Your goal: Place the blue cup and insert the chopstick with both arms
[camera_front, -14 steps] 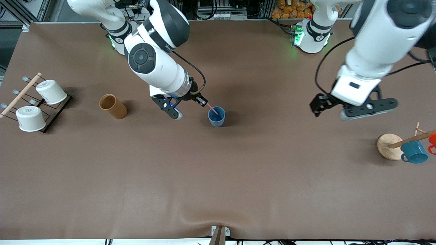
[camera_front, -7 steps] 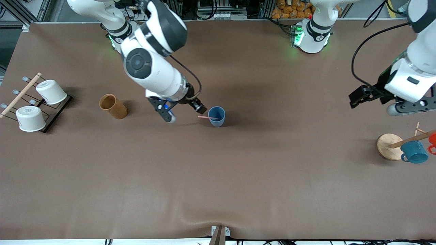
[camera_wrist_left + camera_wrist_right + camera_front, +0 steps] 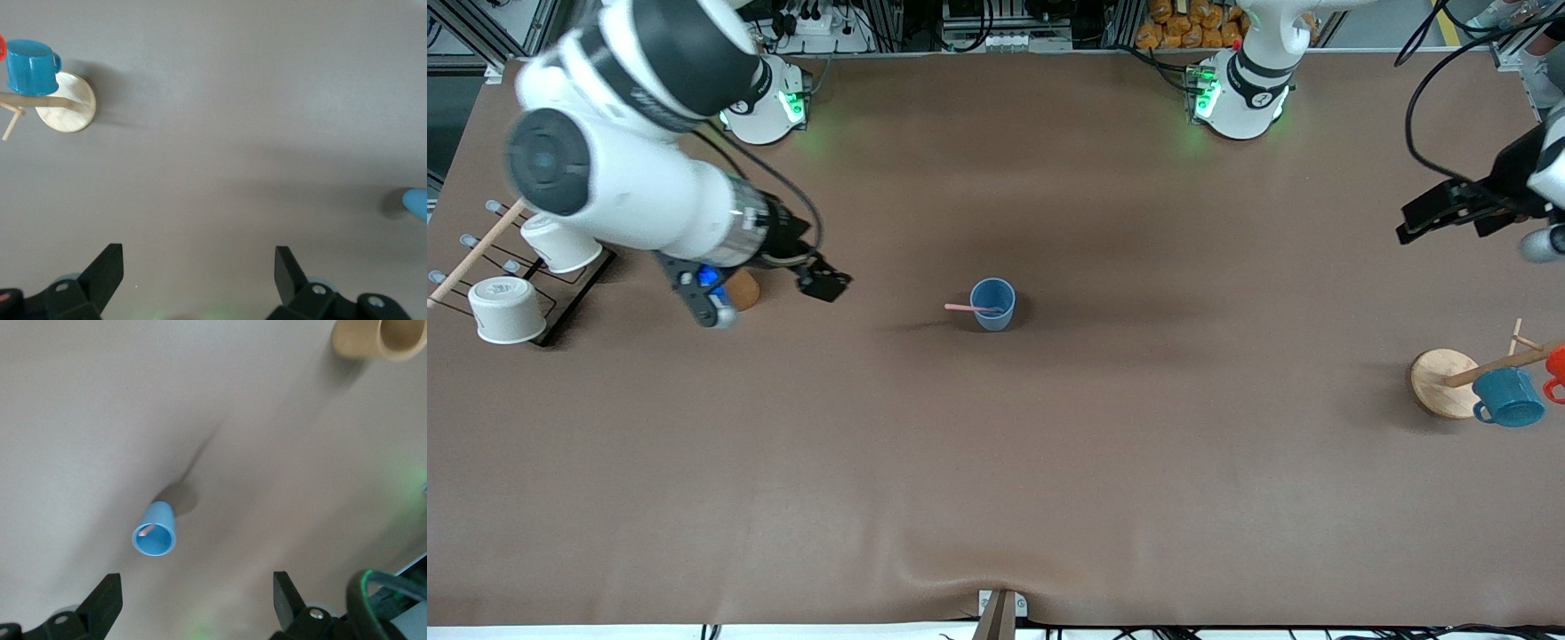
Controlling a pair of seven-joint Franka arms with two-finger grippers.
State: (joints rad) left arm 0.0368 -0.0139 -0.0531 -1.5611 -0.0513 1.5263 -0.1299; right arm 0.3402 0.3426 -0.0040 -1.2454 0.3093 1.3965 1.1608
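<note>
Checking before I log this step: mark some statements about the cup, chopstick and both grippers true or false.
1. The blue cup stands upright on the table. True.
2. The chopstick lies flat on the table beside the cup. False: one end is in the cup, and it leans over the rim.
3. The right gripper grips the chopstick. False: it is open and empty, above the brown holder.
4. The left gripper is open and holds nothing. True.
</note>
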